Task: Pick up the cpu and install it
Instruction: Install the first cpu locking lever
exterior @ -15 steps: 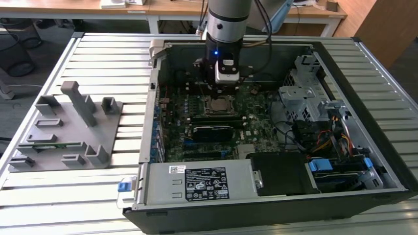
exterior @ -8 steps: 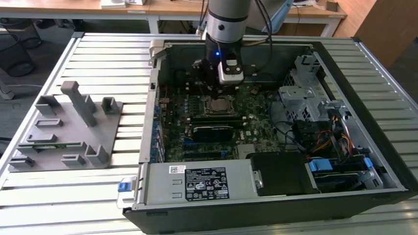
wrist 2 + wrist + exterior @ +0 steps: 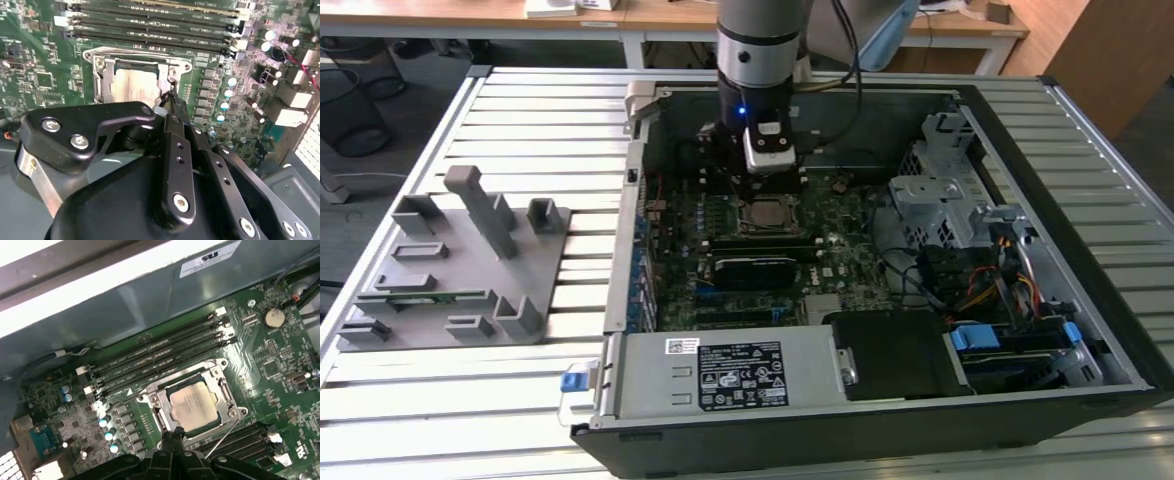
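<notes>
cpu: small square silver-topped cpu (image 3: 194, 401) lies in the metal socket frame (image 3: 226, 392).
gripper: we log the black gripper (image 3: 172, 432) clenched, empty (tips near frame edge).

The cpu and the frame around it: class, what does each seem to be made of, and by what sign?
The cpu: metal lid, likely; pale, dull silver sheen. The frame: seemingly bare stamped steel; bright grey glints along its edges.

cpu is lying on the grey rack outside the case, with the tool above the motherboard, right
Not the rack: the cpu lies in the socket on the motherboard, as the first wrist view shows. The tool is indeed above the motherboard.
</notes>
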`<state>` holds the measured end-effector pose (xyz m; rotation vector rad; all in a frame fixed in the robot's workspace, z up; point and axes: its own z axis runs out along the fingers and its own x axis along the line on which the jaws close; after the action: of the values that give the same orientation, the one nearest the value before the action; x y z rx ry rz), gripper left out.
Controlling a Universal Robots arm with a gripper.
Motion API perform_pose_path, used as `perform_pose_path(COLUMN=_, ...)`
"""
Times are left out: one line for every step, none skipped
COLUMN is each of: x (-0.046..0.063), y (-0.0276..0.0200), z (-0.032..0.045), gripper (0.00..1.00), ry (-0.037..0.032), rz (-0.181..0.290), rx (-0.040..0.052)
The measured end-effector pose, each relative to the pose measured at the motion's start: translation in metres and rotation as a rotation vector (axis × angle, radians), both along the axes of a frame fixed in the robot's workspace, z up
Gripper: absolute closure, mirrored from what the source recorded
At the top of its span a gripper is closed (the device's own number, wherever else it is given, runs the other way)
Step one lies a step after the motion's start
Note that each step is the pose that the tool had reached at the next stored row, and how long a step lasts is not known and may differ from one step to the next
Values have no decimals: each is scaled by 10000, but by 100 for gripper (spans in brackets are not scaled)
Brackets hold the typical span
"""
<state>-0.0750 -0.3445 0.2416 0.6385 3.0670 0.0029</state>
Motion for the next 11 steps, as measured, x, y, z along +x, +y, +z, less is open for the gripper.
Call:
perform_pose_path(x=0, y=0, z=0, gripper=89, ry=-26, rz=60, rx=22)
perform_pose_path(x=0, y=0, z=-1, gripper=89, ry=-43, rz=153, rx=49)
perform_pose_path(x=0, y=0, z=-2, gripper=89, ry=-59, rz=238, rx=76)
perform_pose_path(x=0, y=0, z=-2, gripper=89, ry=-68, rz=319, rx=101)
perform_pose_path(x=0, y=0, z=-4, gripper=89, ry=-69, rz=407, rx=110)
perform_pose_path(x=0, y=0, z=-4, gripper=89, ry=-68, rz=519, rx=111)
perform_pose_path(x=-1, y=0, z=-5, gripper=89, ry=-68, rz=638, rx=113)
perform_pose_path(x=-3, y=0, z=-6, gripper=89, ry=-67, rz=748, rx=112)
perform_pose_path(x=-6, y=0, z=-6, gripper=89, ry=-66, rz=847, rx=112)
perform_pose_path(x=-15, y=-1, z=-6, gripper=89, ry=-66, rz=912, rx=113)
perform_pose_path(x=-32, y=-1, z=-6, gripper=89, ry=-65, rz=946, rx=113)
